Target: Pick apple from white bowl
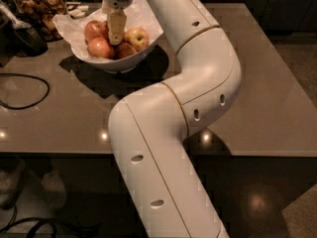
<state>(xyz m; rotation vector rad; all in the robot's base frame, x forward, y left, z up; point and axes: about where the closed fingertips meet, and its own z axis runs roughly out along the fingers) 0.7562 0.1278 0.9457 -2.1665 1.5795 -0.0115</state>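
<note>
The white bowl (130,62) stands at the back left of the table, lined with crumpled white paper (68,24). Several apples lie in it: a deep red apple (100,48) at the front left, another red one (92,29) behind it, and a yellow-orange blushed one (138,37) at the right. My gripper (116,32) hangs down at a slant from the arm into the middle of the bowl, its tip among the apples, between the red ones and the blushed one. It hides what lies right under it.
A glass jar of brown snacks (41,6) stands behind the bowl at the left. A dark appliance (17,36) and a black cable (27,90) lie on the left of the brown table (262,88). My white arm (163,133) crosses the table's front edge.
</note>
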